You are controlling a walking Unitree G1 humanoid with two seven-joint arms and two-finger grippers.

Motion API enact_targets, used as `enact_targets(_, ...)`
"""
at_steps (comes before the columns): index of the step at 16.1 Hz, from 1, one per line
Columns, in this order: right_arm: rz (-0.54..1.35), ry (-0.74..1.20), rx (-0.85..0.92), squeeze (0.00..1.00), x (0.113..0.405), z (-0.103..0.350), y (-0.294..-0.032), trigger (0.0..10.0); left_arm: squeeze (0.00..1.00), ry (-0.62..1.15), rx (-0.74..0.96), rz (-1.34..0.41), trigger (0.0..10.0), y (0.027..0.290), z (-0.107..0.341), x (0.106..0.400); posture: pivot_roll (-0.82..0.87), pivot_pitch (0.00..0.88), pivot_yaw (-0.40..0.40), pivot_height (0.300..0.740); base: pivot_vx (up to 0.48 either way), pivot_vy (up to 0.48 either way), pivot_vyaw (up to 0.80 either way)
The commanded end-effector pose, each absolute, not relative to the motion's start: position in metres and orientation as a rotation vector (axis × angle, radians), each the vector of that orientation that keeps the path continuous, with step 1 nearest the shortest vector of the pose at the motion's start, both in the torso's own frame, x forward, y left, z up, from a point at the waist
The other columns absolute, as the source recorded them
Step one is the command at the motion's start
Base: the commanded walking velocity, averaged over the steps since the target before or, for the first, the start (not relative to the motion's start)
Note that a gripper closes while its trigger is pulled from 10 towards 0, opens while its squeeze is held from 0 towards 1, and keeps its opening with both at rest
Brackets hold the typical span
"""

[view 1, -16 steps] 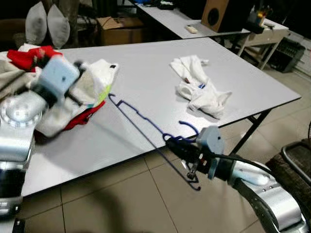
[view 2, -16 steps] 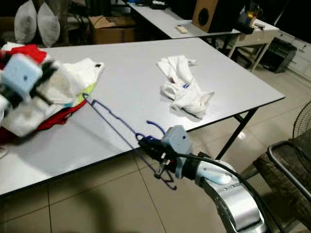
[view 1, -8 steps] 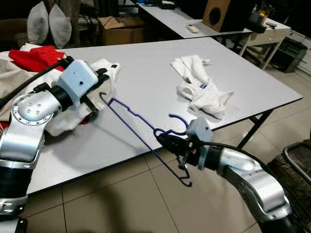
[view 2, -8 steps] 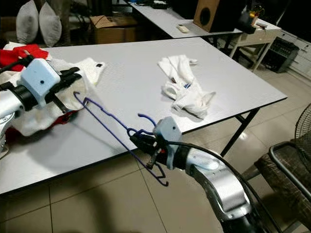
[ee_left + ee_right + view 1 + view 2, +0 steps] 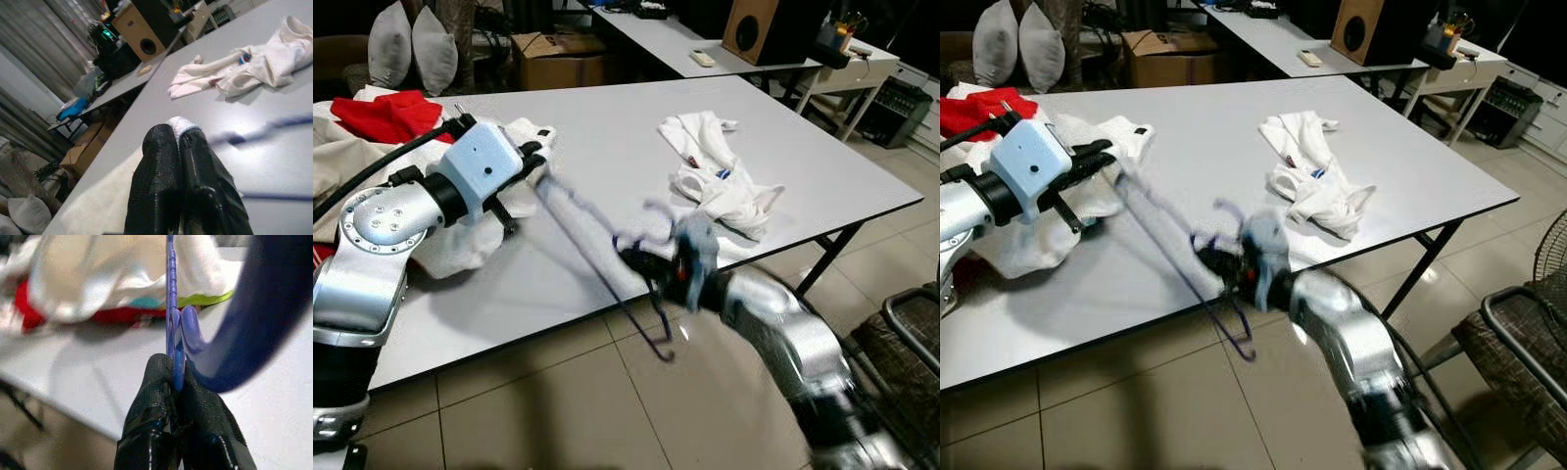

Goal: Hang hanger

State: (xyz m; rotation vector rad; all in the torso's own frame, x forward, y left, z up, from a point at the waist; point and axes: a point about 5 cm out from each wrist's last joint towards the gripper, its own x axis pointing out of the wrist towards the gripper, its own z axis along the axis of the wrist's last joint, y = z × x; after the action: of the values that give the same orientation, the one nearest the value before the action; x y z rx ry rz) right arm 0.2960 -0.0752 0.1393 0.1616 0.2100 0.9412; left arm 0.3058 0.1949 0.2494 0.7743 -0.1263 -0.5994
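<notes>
White desk (image 5: 607, 137), clothes heaped at your left | right claw (image 5: 177, 382) pinches blue hanger (image 5: 170, 293) over desk edge | left claw (image 5: 177, 147) closed, seemingly on white cloth (image 5: 460, 245) | risk: hanger snags that cloth.

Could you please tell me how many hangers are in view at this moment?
1. The blue hanger is clamped in the right pincer over the near edge of the table, its far end by the left pincer. The clothes pile may hide others.
</notes>
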Motion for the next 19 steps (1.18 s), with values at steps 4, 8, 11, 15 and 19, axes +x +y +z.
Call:
enact_targets(4,0.918,0.288,0.406,0.0,0.307,0.134,-0.075,10.0,0.0,-0.105,0.782,-0.643,1.3,0.182,0.243,0.307,-0.07,0.0,-0.1,0.74,0.0,0.0,0.0)
enact_targets(8,0.931,0.356,0.588,0.0,0.319,0.13,-0.061,10.0,0.0,-0.031,0.71,-0.623,10.0,0.171,0.216,0.319,-0.07,0.0,-0.1,0.74,0.0,0.0,0.0)
enact_targets(11,0.924,0.35,0.643,0.0,0.325,0.132,-0.061,10.0,1.0,0.069,0.769,-0.608,10.0,0.185,0.193,0.311,-0.07,0.0,-0.102,0.74,0.0,0.0,0.0)
enact_targets(15,0.905,0.351,0.665,0.0,0.329,0.13,-0.061,10.0,0.0,0.153,0.818,-0.604,10.0,0.194,0.174,0.3,-0.07,0.0,-0.104,0.74,0.0,0.0,0.0)
enact_targets(19,0.901,0.344,0.667,0.0,0.331,0.13,-0.061,10.0,0.0,0.184,0.935,-0.516,10.0,0.206,0.166,0.298,-0.07,0.0,-0.1,0.74,0.0,0.0,0.0)
